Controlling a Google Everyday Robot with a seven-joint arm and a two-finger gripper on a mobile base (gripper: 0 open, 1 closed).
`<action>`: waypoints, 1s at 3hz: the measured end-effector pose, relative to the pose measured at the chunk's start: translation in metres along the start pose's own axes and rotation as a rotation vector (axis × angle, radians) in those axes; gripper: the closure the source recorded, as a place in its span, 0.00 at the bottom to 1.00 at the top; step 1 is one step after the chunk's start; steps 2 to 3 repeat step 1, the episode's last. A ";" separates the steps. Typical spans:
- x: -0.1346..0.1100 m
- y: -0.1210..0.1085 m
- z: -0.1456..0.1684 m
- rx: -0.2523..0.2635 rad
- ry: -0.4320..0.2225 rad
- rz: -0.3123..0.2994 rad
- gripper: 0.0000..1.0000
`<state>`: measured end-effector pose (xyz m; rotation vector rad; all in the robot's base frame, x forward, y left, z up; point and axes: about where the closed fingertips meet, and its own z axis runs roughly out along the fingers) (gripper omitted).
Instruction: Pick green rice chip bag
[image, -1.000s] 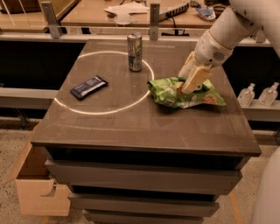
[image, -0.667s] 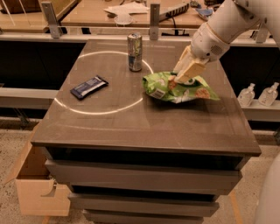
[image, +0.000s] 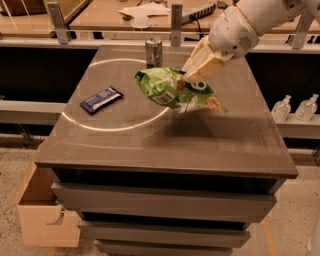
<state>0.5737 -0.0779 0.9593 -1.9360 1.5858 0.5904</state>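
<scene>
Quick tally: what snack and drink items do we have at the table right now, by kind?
chip bag: 1, held above the table in the gripper
can: 1, on the table
candy bar: 1, on the table
Total: 3

The cream, matt gripper (image: 190, 77), above the tabletop (image: 150, 147), pinches the glossy, crinkled plastic bag (image: 169, 90). The can (image: 153, 51) looks metal. The tabletop is smooth, faintly sheeny, perhaps laminate.
</scene>
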 end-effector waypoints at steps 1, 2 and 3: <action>-0.006 -0.003 0.002 0.008 -0.019 -0.005 1.00; -0.006 -0.003 0.002 0.008 -0.019 -0.005 1.00; -0.006 -0.003 0.002 0.008 -0.019 -0.005 1.00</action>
